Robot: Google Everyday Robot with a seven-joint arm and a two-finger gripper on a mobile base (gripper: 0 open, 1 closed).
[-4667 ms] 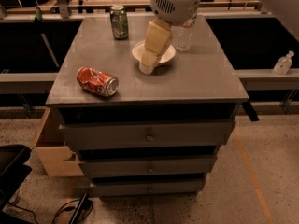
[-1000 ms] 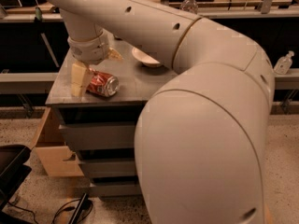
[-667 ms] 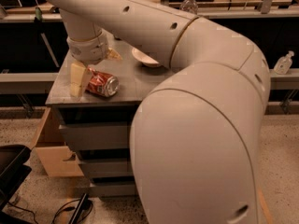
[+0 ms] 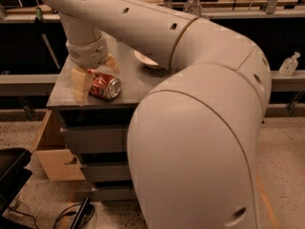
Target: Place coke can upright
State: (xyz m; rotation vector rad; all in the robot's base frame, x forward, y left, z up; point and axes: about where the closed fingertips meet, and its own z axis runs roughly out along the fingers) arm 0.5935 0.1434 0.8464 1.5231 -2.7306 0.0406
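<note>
The coke can (image 4: 106, 85) is red with a silver top and lies on its side near the front left corner of the grey cabinet top (image 4: 132, 87). My gripper (image 4: 96, 82) hangs from the wrist right over the can. One tan finger (image 4: 78, 84) stands on the can's left side and the other finger (image 4: 113, 64) sits behind it, so the open jaws straddle the can. The can rests on the surface. My big white arm hides the right half of the cabinet top.
A white bowl (image 4: 144, 60) sits mid-table, partly behind the arm. A water bottle (image 4: 192, 4) stands at the back and a clear pump bottle (image 4: 289, 65) on the right ledge. An open cardboard box stands on the floor on the left.
The gripper has moved from above the white bowl to the front left and come down around the lying coke can. Over the last second it has barely moved.
</note>
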